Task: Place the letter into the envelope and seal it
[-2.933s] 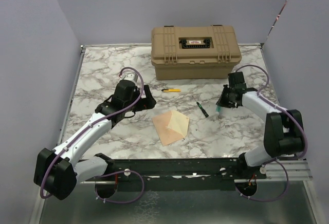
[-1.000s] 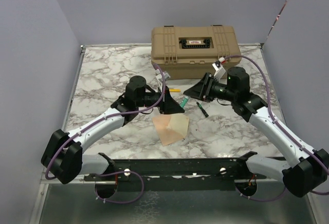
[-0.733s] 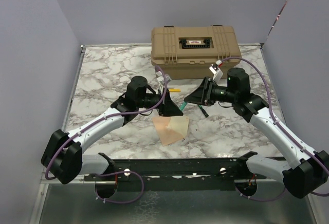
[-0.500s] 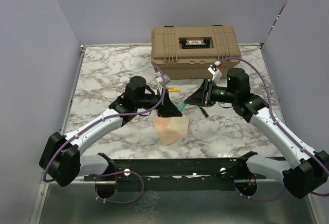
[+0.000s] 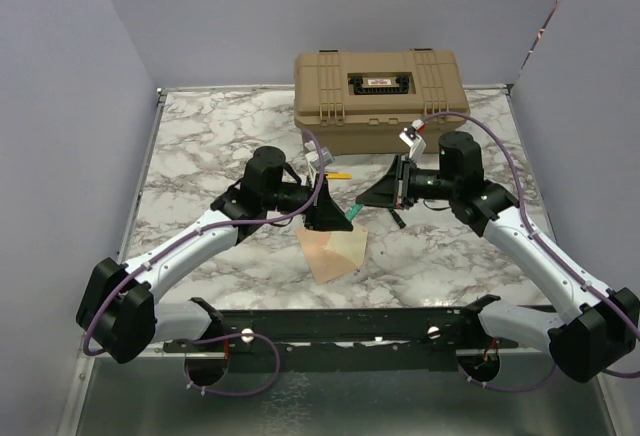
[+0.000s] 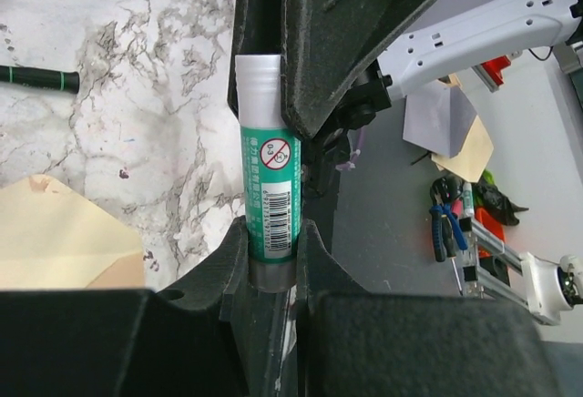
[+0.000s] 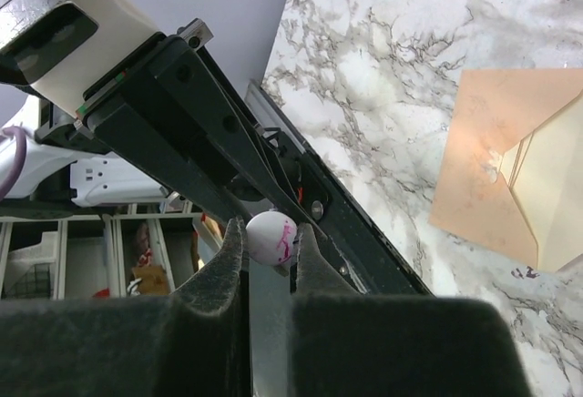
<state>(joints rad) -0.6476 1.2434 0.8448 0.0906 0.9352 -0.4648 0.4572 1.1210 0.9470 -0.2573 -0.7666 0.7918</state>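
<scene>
- Toolbox (image 5: 380, 101), tan with its lid shut, stands at 12 o'clock from the envelope (image 5: 335, 246), along the far side of the marble table (image 5: 200, 146).
- A yellow pen (image 5: 334, 175) lies between the toolbox and the two grippers. A black pen with a green band (image 5: 397, 218) lies at 2 o'clock from the envelope, near the right gripper.
- The envelope lies flat at the near middle of the table, its flap open and the pale yellow inside facing up. The letter cannot be made out as a separate sheet.
- The left gripper (image 5: 328, 214) hangs over the envelope's far edge, at 12 o'clock, pinching the green body of a glue stick (image 6: 270, 197).
- The right gripper (image 7: 271, 236) meets it from 2 o'clock, its fingers pressed onto the stick's white cap (image 6: 258, 83), which sits on the stick.
- Both grippers crowd the space above the envelope's far edge, and the glue stick spans the gap between them.
- Bare marble lies open at 9 o'clock and at 3 o'clock from the envelope.
- At 6 o'clock the table's near edge and a black rail (image 5: 340, 326) are close by. Lilac walls close in the left, back and right sides.
</scene>
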